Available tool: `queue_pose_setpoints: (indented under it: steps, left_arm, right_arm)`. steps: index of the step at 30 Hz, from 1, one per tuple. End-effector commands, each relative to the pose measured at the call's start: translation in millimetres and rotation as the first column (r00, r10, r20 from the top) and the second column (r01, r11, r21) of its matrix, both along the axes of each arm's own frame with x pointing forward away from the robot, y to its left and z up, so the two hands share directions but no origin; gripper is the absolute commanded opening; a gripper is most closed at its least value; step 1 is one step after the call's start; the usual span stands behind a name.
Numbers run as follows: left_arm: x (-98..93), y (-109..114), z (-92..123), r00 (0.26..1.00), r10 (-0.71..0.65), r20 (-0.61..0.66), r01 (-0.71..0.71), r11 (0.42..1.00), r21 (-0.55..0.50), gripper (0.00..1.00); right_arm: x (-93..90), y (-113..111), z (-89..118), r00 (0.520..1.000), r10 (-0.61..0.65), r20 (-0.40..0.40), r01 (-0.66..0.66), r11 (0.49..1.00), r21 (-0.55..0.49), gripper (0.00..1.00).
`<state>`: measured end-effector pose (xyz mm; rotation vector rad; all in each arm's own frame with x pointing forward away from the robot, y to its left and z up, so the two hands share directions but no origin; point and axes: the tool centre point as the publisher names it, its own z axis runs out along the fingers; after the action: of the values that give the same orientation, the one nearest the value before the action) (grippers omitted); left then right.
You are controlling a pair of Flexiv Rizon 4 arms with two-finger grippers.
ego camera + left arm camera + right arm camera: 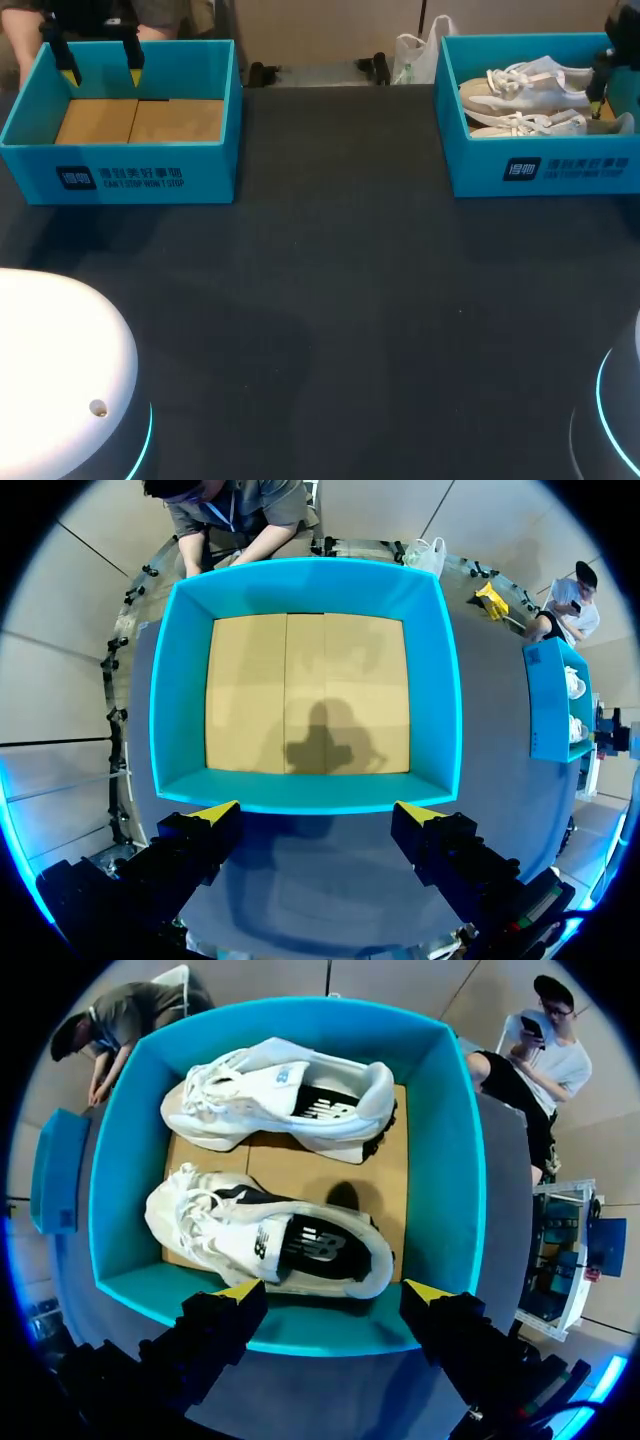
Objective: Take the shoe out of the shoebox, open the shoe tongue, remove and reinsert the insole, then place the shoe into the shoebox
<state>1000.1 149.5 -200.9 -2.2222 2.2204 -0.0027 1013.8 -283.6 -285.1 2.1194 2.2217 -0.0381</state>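
Here the white shoe (pixel 270 1235) lies beside its twin (pixel 285 1095) inside the right shoebox (pixel 455 1160), just under the right gripper (pixel 332 1288), fingers spread wide; the left gripper (pixel 318 810), likewise spread, hangs over the other shoebox (pixel 445 680)

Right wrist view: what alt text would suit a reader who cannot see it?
Two white lace-up sneakers lie side by side inside an open turquoise cardboard shoebox. The right claw, yellow-tipped fingers apart, hangs by the box's near wall.
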Motion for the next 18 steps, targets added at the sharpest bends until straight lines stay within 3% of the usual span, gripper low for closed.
queue_pose_setpoints:
  steps: [1, 5, 9, 18]
  left_arm:
    - [-0.3, 0.2, 0.5, 1.0, 0.0, 0.0, 0.0, 1.0, 0.001, 1.0]
    - [-0.3, 0.2, 0.5, 1.0, 0.0, 0.0, 0.0, 1.0, 0.001, 1.0]
    - [-0.3, 0.2, 0.5, 1.0, 0.0, 0.0, 0.0, 1.0, 0.001, 1.0]
    - [-0.3, 0.2, 0.5, 1.0, 0.0, 0.0, 0.0, 1.0, 0.001, 1.0]
  right_arm:
    - [10.0, -9.2, -12.8, 1.0, -0.013, -0.021, 0.013, 1.0, 0.014, 0.89]
    - [12.5, -14.8, -19.7, 0.999, -0.019, -0.027, 0.019, 1.0, 0.013, 0.89]
    - [13.2, -19.2, -26.0, 0.999, -0.026, -0.033, 0.027, 0.999, 0.023, 0.82]
    - [9.9, -28.7, -39.2, 0.998, -0.041, -0.057, 0.042, 0.999, 0.023, 0.82]
